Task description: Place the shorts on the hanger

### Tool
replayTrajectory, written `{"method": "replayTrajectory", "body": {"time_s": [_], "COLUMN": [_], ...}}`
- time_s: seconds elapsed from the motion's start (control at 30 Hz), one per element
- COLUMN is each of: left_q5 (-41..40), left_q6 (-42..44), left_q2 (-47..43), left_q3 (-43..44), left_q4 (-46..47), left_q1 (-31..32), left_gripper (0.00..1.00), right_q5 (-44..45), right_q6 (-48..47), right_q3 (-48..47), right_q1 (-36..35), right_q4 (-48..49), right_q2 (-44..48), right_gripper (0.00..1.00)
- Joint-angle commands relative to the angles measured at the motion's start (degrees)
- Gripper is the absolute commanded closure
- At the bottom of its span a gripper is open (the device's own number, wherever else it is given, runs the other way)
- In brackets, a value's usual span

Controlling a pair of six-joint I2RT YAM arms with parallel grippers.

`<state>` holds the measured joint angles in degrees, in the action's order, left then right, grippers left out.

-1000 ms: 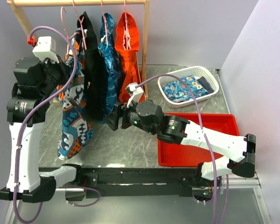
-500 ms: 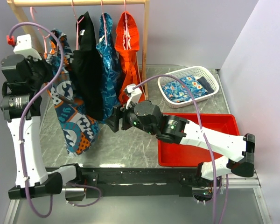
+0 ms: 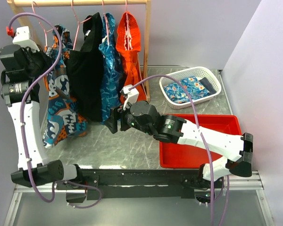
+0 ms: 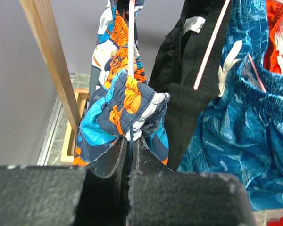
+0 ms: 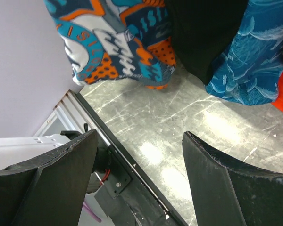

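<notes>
The shorts point(image 3: 61, 110), navy, white and orange, hang from the pink wire hanger point(image 3: 37, 19) at the left end of the wooden rail. My left gripper point(image 3: 51, 60) is raised high and shut on the hanger where the waistband bunches. In the left wrist view the pink wire point(image 4: 130, 42) runs down into the bunched waistband point(image 4: 127, 106) right at my shut left gripper point(image 4: 130, 141). My right gripper point(image 3: 111, 123) is open and empty, well above the table next to the hanging garments. In its view the right gripper point(image 5: 139, 160) shows the shorts' hem point(image 5: 118, 42) ahead.
Black point(image 3: 85, 80), teal point(image 3: 108, 70) and orange point(image 3: 129, 42) garments hang on the rail point(image 3: 85, 2) right of the shorts. The rail's wooden post point(image 4: 49, 61) stands left. A white basket point(image 3: 191, 87) with floral cloth and a red bin point(image 3: 226, 125) sit at right.
My left arm has swung left and back, carrying the hanger and shorts to the rail's left end. The right gripper has shifted slightly left and stays open.
</notes>
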<state>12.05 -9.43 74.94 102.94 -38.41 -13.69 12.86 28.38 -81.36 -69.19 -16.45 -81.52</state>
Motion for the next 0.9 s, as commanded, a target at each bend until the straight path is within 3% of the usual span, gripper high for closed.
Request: {"method": "replayTrajectory", "body": {"time_s": [0.0,0.17,0.4,0.87], "left_q5": [1.9,1.0,0.5,2.5], "left_q6": [2.7,4.8,8.2,8.8], "left_q2": [0.5,0.5,-3.0,4.7], "left_q3": [5.2,7.3,3.6,10.4], "left_q4": [7.1,5.4,8.3,9.8], "left_q1": [-0.4,-0.4,-0.4,-0.4], "left_gripper": [0.99,0.99,0.99,0.99], "right_q5": [0.8,0.4,0.6,1.5], "right_q6": [-1.1,-1.0,-1.4,-2.4], "right_q3": [-2.5,-2.1,-4.0,-6.2], "right_q1": [-0.3,-0.3,-0.3,-0.3], "right_q4": [0.9,0.8,-1.0,-2.4], "right_q2": [-0.8,-1.5,-2.9,-5.1], "right_gripper": [0.20,0.20,0.21,0.20]}}
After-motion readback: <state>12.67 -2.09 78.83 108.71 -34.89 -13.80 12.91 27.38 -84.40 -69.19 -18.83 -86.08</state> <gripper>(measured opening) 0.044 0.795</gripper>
